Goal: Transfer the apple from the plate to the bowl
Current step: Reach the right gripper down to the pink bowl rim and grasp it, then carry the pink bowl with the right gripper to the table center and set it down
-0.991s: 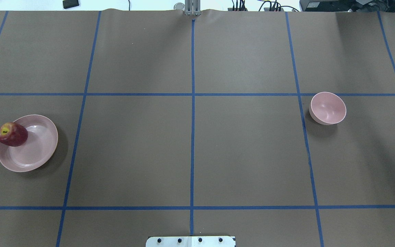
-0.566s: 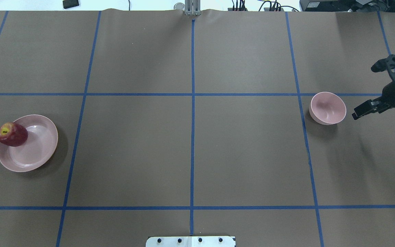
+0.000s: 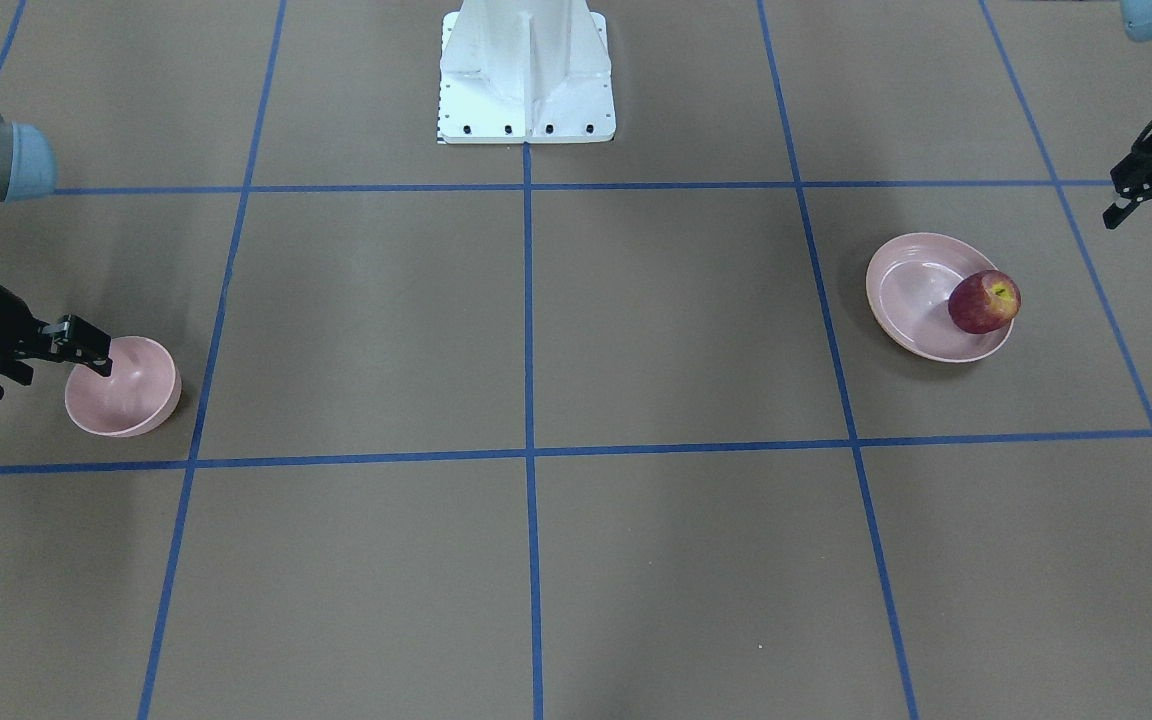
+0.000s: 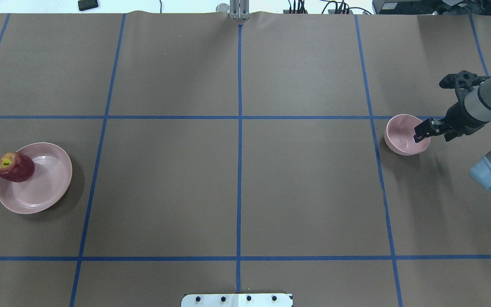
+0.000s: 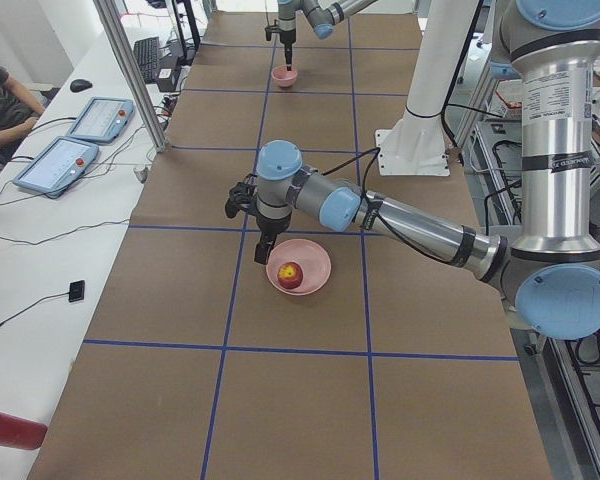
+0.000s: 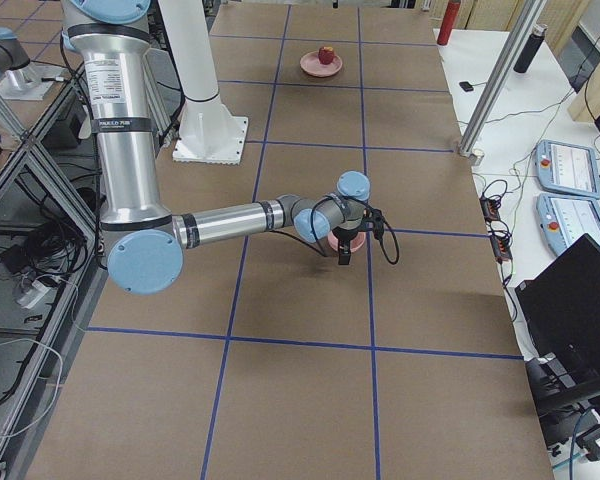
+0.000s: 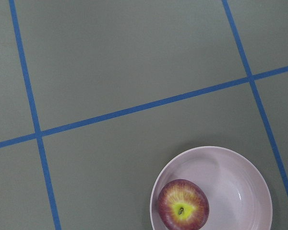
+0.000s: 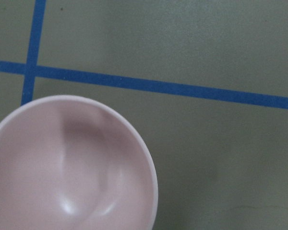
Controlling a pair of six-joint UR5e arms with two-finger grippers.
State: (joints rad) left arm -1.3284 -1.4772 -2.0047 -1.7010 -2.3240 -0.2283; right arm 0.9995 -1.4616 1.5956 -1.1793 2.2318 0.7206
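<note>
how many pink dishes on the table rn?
2. The plate is at the robot's left end, apple on it near the edge. The bowl is at the right end, empty, right tool at its rim. None looks hidden.

Glossy smooth pink bowl, glossy pink plate, shiny-skinned apple, matt brown paper table cover

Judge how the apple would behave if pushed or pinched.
The apple is round and glossy, so it would probably roll when nudged and might slip from a light pinch. It lies tilted by the sloping rim of the plate, so a push could send it over the edge.
</note>
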